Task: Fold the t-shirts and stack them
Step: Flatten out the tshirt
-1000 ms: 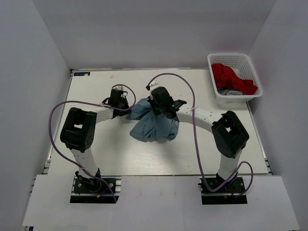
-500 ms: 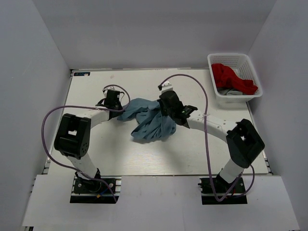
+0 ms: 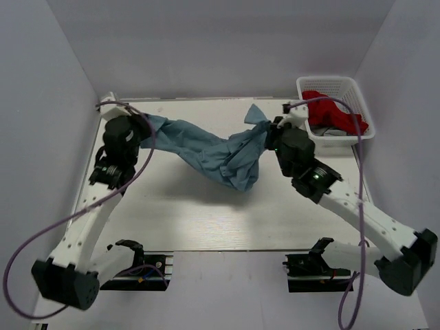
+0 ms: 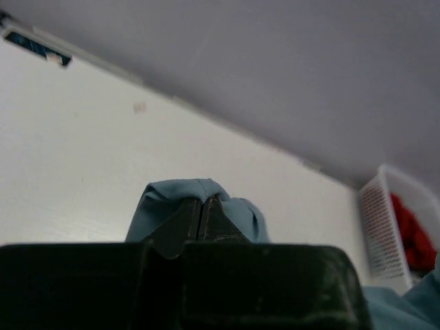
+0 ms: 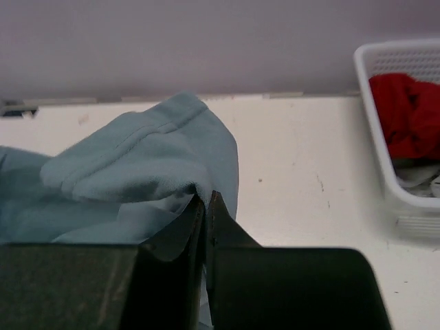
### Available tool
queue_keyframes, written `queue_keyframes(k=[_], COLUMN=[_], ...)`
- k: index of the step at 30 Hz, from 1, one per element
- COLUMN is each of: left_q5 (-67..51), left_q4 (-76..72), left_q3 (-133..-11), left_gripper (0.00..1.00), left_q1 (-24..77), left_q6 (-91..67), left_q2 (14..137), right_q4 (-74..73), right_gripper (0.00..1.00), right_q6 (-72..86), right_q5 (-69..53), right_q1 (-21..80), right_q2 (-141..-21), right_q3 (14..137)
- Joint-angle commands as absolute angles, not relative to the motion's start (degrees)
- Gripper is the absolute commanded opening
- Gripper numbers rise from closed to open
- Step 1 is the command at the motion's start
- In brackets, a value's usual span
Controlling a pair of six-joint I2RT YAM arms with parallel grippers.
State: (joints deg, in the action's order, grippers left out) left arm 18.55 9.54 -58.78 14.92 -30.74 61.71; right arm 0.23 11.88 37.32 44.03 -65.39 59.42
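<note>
Two grippers hold one grey-blue t-shirt (image 3: 213,152) between them, stretched across the upper middle of the overhead view above the white table (image 3: 206,223). The left gripper (image 3: 142,124), at upper left, is clamped tight on one bunched end of the cloth — its wrist view shows the jaws pressed together with a fold of fabric pinched at the tips. The right gripper (image 3: 269,133), right of centre near the back edge, is likewise clenched on the opposite end; a seamed edge of the shirt drapes over its fingertips in the right wrist view. The shirt sags between the two grips, its lowest bunch hanging right of centre — whether it touches the surface cannot be told. A white lattice basket (image 3: 344,84) stands in the upper right corner, holding a red garment (image 3: 328,110).
</note>
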Motion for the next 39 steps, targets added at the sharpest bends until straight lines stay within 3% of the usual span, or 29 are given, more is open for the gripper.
queue_keyframes(k=[1,9,19,28,34,39], left_q5=[24.7,28.6,34.0,38.9,42.5,43.8], left_q4=[12.1,20.8,28.9,26.1,21.6,17.1], left_q3=[-61.8,-68.5,-75.6,-74.4,-74.4,-74.6], left_gripper=[0.0,0.0,0.0,0.0,0.0,0.0], left_q1=[14.9,14.4,13.9,14.4,13.7,13.1], left_q6=[-30.1,-33.1,-34.9,-34.4,-33.7,-33.1], left_q2=[53.3,36.1,34.0,49.2,65.7,81.0], right_q4=[3.6,-3.2,-8.7,-0.6,10.3,10.2], right_gripper=[0.0,0.0,0.0,0.0,0.0,0.0], right_q6=[12.2,7.8,6.5,5.3,1.5,7.1], right_q5=[43.0,37.5,30.5,50.1,53.9,52.0], right_q1=[43.7,43.9,43.9,43.5,40.5,35.1], right_q2=[-55.3,-40.1,-37.6,-53.1,-66.3,-79.7], right_q3=[59.2,64.1,71.2,69.7,66.5,67.8])
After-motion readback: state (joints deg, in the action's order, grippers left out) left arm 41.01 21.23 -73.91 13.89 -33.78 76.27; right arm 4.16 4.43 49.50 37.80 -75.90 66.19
